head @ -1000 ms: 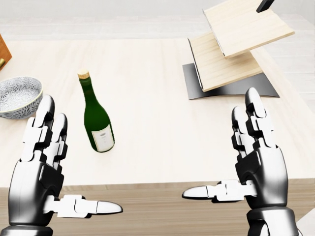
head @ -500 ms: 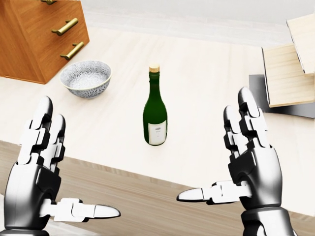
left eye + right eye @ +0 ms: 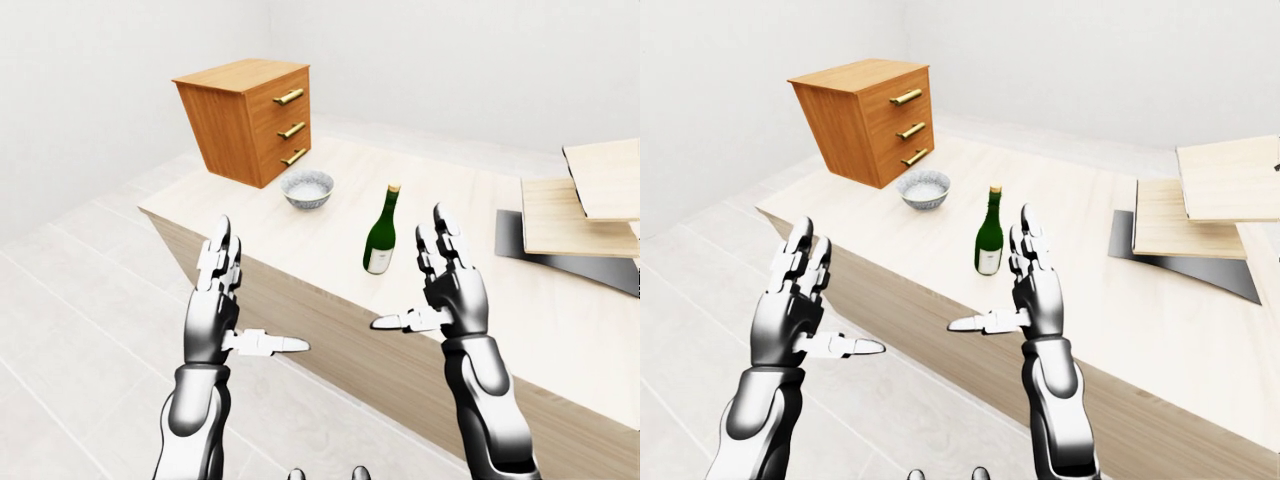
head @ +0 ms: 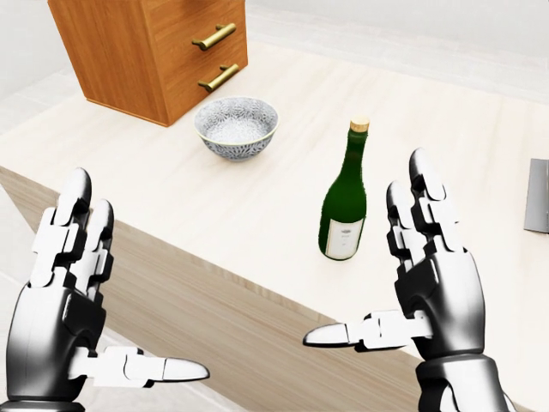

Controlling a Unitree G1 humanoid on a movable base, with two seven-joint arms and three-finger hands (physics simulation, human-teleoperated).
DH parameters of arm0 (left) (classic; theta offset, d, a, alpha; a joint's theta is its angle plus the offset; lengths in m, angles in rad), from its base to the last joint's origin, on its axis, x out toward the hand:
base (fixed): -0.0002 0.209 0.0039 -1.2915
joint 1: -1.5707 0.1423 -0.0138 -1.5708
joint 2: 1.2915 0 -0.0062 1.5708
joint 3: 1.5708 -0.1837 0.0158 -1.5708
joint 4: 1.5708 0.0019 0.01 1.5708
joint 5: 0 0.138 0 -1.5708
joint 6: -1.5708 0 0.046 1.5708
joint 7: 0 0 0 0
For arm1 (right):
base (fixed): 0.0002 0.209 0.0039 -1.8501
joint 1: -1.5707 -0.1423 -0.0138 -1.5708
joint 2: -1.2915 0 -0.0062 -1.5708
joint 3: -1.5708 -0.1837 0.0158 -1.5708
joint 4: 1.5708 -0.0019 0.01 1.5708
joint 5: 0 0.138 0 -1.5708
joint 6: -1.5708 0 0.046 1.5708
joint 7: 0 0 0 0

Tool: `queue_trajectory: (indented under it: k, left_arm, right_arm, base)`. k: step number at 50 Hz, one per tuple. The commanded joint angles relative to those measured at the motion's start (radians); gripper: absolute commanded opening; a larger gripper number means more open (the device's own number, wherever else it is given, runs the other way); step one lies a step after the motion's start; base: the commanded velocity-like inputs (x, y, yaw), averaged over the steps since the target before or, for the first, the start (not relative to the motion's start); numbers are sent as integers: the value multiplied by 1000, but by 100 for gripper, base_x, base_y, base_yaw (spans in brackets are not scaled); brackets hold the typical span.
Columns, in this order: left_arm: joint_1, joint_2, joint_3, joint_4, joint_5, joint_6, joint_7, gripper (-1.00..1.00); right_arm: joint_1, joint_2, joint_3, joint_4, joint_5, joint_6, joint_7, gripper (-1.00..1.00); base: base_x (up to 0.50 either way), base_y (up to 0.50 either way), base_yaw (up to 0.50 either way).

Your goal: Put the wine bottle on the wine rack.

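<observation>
Right hand (image 4: 433, 279) is raised palm-inward, fingers straight up, thumb stuck out sideways toward the left: spread wide, grasping nothing. It hangs over the near edge of the table (image 4: 257, 206), just right of the wine bottle (image 4: 345, 200) in the head view but apart from it, no contact. Looks like a pre-grasp pose: palm faces the bottle's side so a sideways close could wrap the body.

Left hand (image 4: 69, 296) mirrors it, also spread and empty, thumb pointing right. It sits off the table over the floor, well apart from the bottle, so probably idle or ready to steady.

Wine bottle stands upright on the light wood tabletop, label toward the camera, cork cap on top, roughly between the two hands but closer to the right one. Upright stance leaves the body free for a side grip.

Patterned bowl (image 4: 237, 127) sits on the table up-left of the bottle, near a wooden drawer chest (image 3: 248, 118) with brass handles. Both are clear of the reach path.

Wine rack (image 3: 1200, 215), tilted light boards on a dark base, is at the table's right end in the eye views, well apart from the bottle. Task not started: bottle ungrasped, a carry to the right is needed.
</observation>
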State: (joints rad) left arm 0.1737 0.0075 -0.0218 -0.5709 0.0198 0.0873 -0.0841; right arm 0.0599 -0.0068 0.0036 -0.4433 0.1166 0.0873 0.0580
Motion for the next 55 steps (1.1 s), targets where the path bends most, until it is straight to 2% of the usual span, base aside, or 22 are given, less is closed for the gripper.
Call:
queue_trajectory:
  k: [1,17,28,44,55]
  left_arm:
    - [9,0,-1,20,0,0,-2,100]
    - [25,1,20,8,-13,0,-10,100]
    - [17,0,36,4,-19,0,-13,100]
    - [20,-3,46,11,-21,0,-16,100]
    - [14,-8,47,47,-31,0,-10,100]
  right_arm:
    - [11,-1,15,0,-33,0,6,100]
    - [18,10,34,-7,-46,0,3,100]
    - [5,21,23,-10,-19,0,-12,100]
    - [-32,11,16,7,-16,0,-31,100]
    - [-27,6,5,3,-24,0,-39,100]
  base:
    - [17,-30,0]
    - [24,-41,0]
    - [0,0,0]
    - [43,-3,0]
    - [3,1,0]
